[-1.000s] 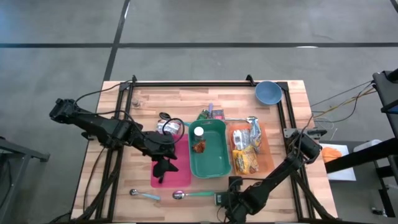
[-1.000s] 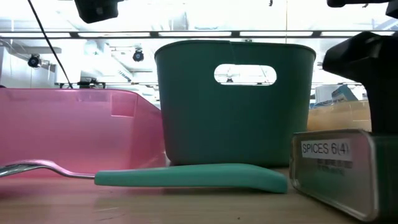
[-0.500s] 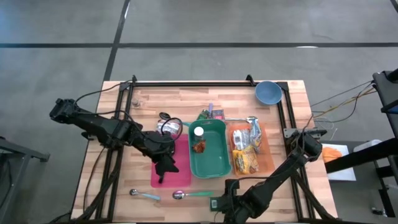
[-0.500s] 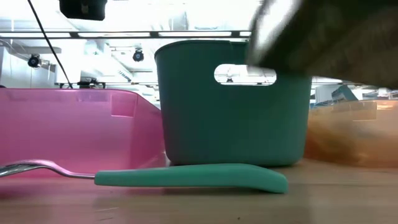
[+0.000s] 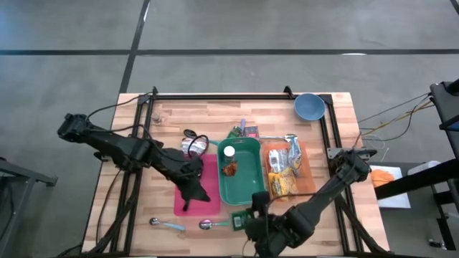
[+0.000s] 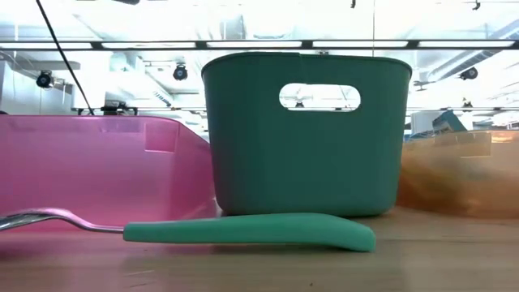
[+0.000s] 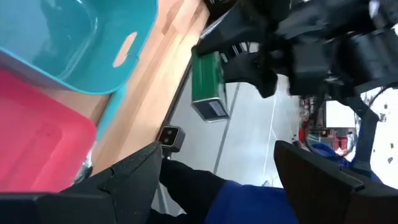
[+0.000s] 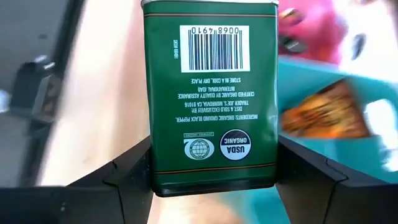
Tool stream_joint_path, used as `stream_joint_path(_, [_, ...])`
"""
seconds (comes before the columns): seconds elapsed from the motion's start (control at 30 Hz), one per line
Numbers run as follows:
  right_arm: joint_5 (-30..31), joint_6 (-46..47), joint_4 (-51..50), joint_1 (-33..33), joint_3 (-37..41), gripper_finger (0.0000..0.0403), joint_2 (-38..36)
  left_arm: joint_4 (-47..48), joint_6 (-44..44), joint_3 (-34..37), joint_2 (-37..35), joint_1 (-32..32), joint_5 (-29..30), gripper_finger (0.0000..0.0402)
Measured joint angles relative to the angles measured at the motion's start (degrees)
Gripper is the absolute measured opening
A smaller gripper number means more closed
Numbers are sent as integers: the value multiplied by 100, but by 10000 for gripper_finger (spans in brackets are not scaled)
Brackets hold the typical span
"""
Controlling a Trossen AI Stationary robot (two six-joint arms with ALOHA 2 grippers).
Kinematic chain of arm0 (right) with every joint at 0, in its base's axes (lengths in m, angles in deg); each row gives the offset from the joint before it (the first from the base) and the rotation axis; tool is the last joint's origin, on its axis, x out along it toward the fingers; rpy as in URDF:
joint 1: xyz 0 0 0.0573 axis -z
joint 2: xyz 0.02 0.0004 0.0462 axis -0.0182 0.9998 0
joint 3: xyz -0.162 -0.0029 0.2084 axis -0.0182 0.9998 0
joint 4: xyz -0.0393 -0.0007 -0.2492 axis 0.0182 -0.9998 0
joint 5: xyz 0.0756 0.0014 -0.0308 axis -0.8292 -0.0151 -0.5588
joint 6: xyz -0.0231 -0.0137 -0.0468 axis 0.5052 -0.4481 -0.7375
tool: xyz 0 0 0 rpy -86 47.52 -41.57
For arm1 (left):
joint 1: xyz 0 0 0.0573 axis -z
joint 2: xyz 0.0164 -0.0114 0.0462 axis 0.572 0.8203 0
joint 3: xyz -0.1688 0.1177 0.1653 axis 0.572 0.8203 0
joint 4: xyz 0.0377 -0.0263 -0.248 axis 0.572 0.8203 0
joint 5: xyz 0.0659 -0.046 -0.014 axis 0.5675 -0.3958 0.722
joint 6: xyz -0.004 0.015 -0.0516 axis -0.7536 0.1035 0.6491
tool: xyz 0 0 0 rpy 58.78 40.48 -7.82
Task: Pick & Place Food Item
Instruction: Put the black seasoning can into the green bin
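Between right gripper (image 8: 211, 180) fingers, green tin (image 8: 210, 93)

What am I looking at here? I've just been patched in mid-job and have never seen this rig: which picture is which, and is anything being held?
Two dark robot arms work at a wooden table. The overhead picture shows both; the low one looks level across the tabletop; the other two come from cameras on each wrist.

On the table stand a pink bin, a teal bin holding some food, and an orange bin with packets. A blue bowl sits at the far corner, and two spoons lie along the near edge.

The right gripper is shut on a green tin of ground black pepper, lifted near the teal bin's near end. The left gripper hangs open above the pink bin, holding nothing.
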Motion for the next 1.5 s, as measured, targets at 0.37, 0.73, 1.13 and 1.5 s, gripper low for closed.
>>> stream_joint_path(0.37, [156, -988, -210, 596, -525, 260, 1, -991, 40, -30, 806, -37, -734, 310])
stream_joint_path(0.73, [371, -1488, -91, 620, -523, 260, 2, -1258, 44, -36, 1117, -294, -982, 310])
stream_joint_path(1.13, [421, -1678, 193, 615, -523, 260, 2, -1921, -356, -39, 1300, -343, -1176, 233])
stream_joint_path(1.5, [558, -1709, 242, 609, -525, 260, 0, -1902, -303, 12, 1300, -350, -1403, 127])
